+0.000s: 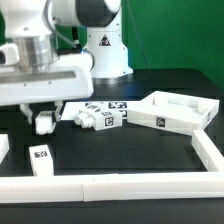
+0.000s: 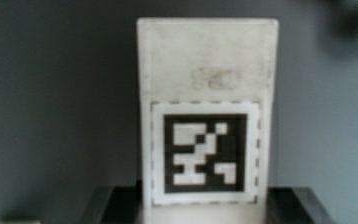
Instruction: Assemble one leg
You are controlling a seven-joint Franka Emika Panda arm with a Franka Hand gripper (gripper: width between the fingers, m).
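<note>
A leg (image 1: 42, 158), a small white peg with a black-and-white tag, lies on the dark table at the exterior view's left. My gripper (image 1: 40, 121) hangs just above and behind it. In the wrist view another leg (image 2: 206, 100) fills the middle, tag facing up, and its near end lies between my dark fingers (image 2: 123, 203). The jaws are closed on either side of the leg and hold it. Several more legs (image 1: 98, 115) lie in a cluster at the table's middle. The large white rimmed tabletop (image 1: 178, 112) lies tilted at the exterior view's right.
A raised white rail (image 1: 120, 184) runs along the front and up the exterior view's right side (image 1: 208, 150). A short white piece (image 1: 4, 146) sits at the left edge. The arm's white base (image 1: 105, 45) stands at the back.
</note>
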